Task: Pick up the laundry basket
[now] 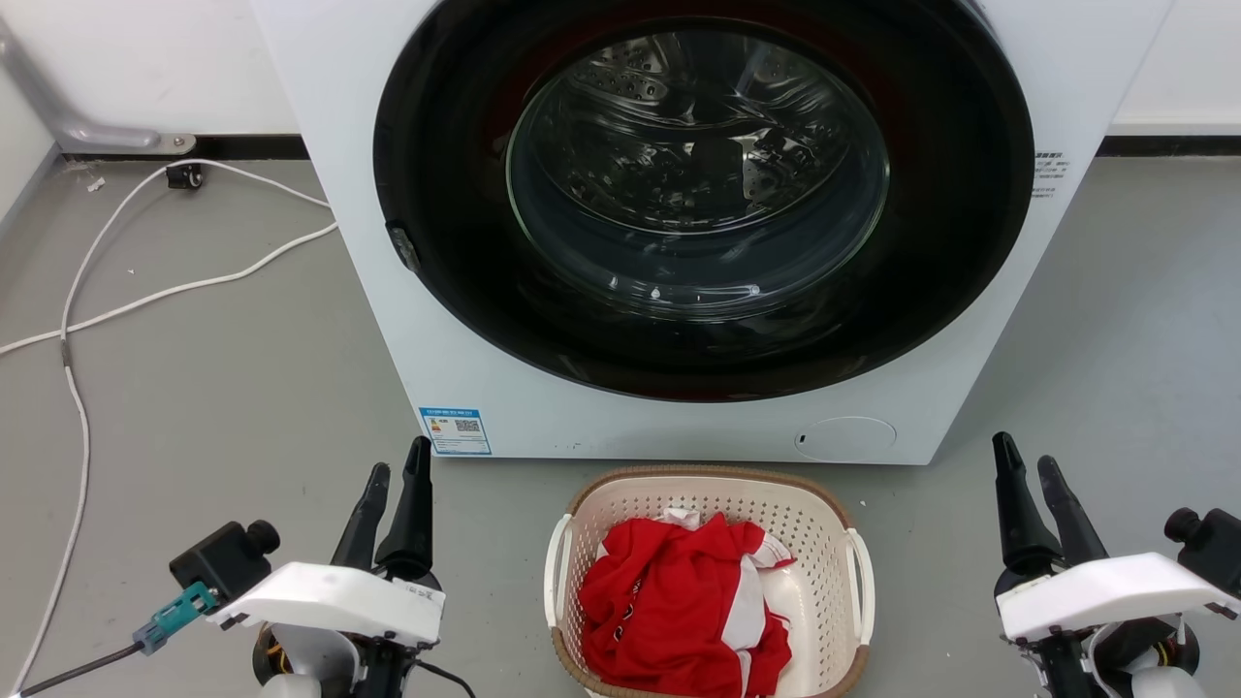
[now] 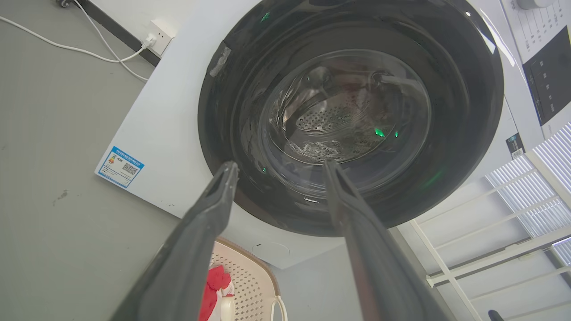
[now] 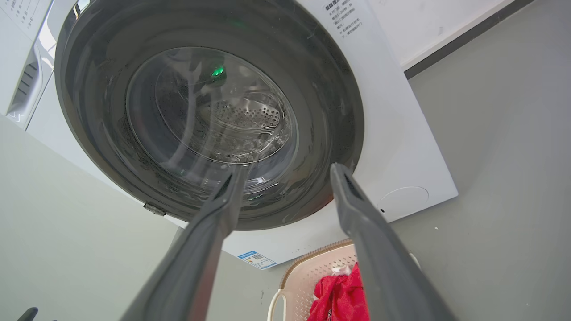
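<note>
In the head view, a cream perforated laundry basket [image 1: 810,528] with a brown rim and white side handles is seen standing on the grey floor [image 1: 213,417], just in front of a white washing machine [image 1: 485,378] with a round, dark-framed glass door. A red garment [image 1: 669,601] with white parts is heaped inside the basket. The left end effector [image 1: 398,458] is held at the lower left and the right end effector [image 1: 1024,451] at the lower right, one on either side of the basket and apart from it, fingers pointing up the view. A white cable [image 1: 145,296] is laid across the floor at the left. In the left wrist view, the left end effector's two dark fingers are spread apart, gripping nothing, and are aimed at the machine's door; part of the basket is seen low between them. In the right wrist view, the right end effector's fingers are also parted and empty, and the basket with the red garment is seen below, partly hidden behind one finger.
</note>
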